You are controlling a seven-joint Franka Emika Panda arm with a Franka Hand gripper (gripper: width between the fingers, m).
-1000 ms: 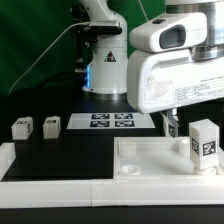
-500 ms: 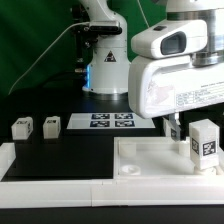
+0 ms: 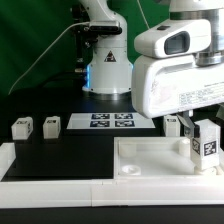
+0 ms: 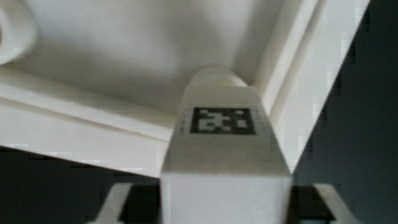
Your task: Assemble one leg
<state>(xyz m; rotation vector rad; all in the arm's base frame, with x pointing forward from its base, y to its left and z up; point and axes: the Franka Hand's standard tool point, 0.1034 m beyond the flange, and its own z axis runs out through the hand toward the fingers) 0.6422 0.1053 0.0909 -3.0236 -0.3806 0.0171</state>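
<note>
A leg [image 3: 207, 142], a small white upright block with a black-and-white tag, stands on the large flat white part [image 3: 150, 158] at the exterior view's right. My gripper [image 3: 203, 130] has come down over it, one dark finger [image 3: 186, 128] showing beside the block. In the wrist view the leg [image 4: 217, 150] fills the middle, tag facing the camera. It sits between my gripper's [image 4: 214, 205] fingers [image 4: 128, 203]. The gripper is closed on the leg. Two more legs [image 3: 20, 128] [image 3: 50, 125] stand on the black table at the exterior view's left.
The marker board [image 3: 110, 121] lies at the back middle in front of the arm's base [image 3: 105, 70]. A white raised border [image 3: 15, 160] runs along the table's front and left edge. The flat white part has raised rims and a round corner socket [image 3: 127, 170].
My gripper has closed, so its fingers now grip the standing leg. The leg and other parts have not moved.
</note>
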